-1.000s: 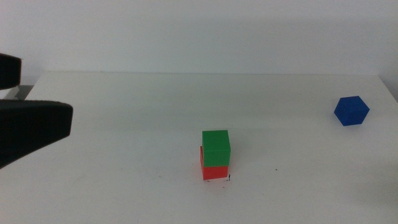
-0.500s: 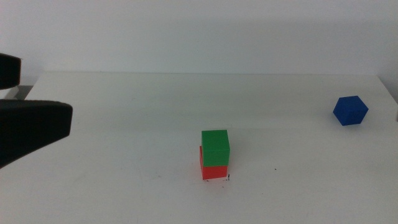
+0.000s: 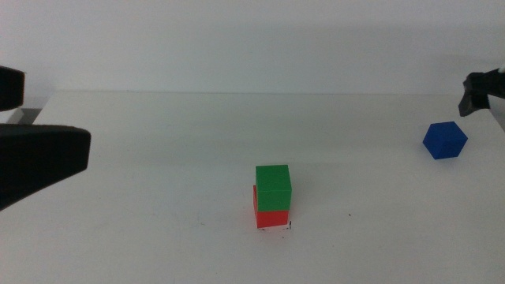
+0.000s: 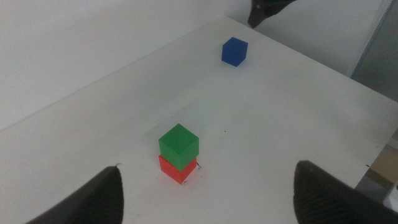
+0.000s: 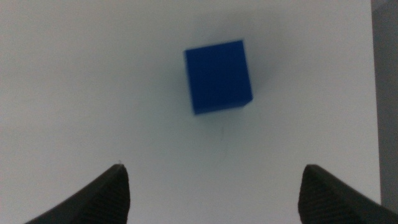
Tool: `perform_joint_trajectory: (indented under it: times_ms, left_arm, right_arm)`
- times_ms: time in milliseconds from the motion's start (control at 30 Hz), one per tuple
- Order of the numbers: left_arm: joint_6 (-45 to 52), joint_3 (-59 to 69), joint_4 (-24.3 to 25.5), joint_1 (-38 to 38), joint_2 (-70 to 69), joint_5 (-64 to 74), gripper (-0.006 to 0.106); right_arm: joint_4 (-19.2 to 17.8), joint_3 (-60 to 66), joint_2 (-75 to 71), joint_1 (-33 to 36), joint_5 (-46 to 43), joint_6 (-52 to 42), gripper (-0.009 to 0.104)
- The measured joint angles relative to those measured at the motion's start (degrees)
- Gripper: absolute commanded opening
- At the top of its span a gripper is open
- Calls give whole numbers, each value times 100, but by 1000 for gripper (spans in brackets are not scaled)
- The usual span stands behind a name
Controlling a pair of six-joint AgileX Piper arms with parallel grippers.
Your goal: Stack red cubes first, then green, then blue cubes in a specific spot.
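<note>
Hovering with jaws spread wide and empty, right gripper [image 5: 211, 180] sits above blue cube [image 5: 217, 76], alone near table's [image 3: 158, 158] right edge. Probably light, rigid, matte; pinch two opposite flat faces. Green cube [image 3: 273, 187] tops red cube [image 3: 271, 217] on marked spot. Left gripper [image 4: 205, 186] waits, spread, empty.

Showing bright green on the green cube [image 3: 273, 186] at frame centre, bright red on the red cube [image 3: 272, 218] beneath. Showing deep blue on the blue cube [image 3: 445, 140] at right. Spreading plain white across the table [image 3: 158, 158].
</note>
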Motion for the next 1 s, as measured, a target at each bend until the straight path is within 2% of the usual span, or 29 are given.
perform_joint_trajectory:
  times_ms: [300, 567, 633, 733, 800, 833, 1000]
  left_arm:
    - [0, 0, 0, 0, 0, 0, 93]
    - [0, 0, 0, 0, 0, 0, 93]
    - [0, 0, 0, 0, 0, 0, 93]
    - [0, 0, 0, 0, 0, 0, 93]
    - [0, 0, 0, 0, 0, 0, 93]
    - [0, 0, 0, 0, 0, 0, 93]
    - [0, 0, 0, 0, 0, 0, 93]
  right_arm:
    - [-64, -1455, 1732, -32, 137, -458, 93]
    - [-97, -1617, 2474, -32, -157, -609, 90]
    - [-97, -1622, 2629, -32, -230, -617, 79]
    - [-97, -1622, 2762, -32, -259, -617, 42]
    - [-97, -1622, 2776, -17, -259, -617, 23]
    - [-97, -1622, 2751, 2, -259, -602, 17]
    - [-121, -1622, 2271, 257, 193, -196, 15]
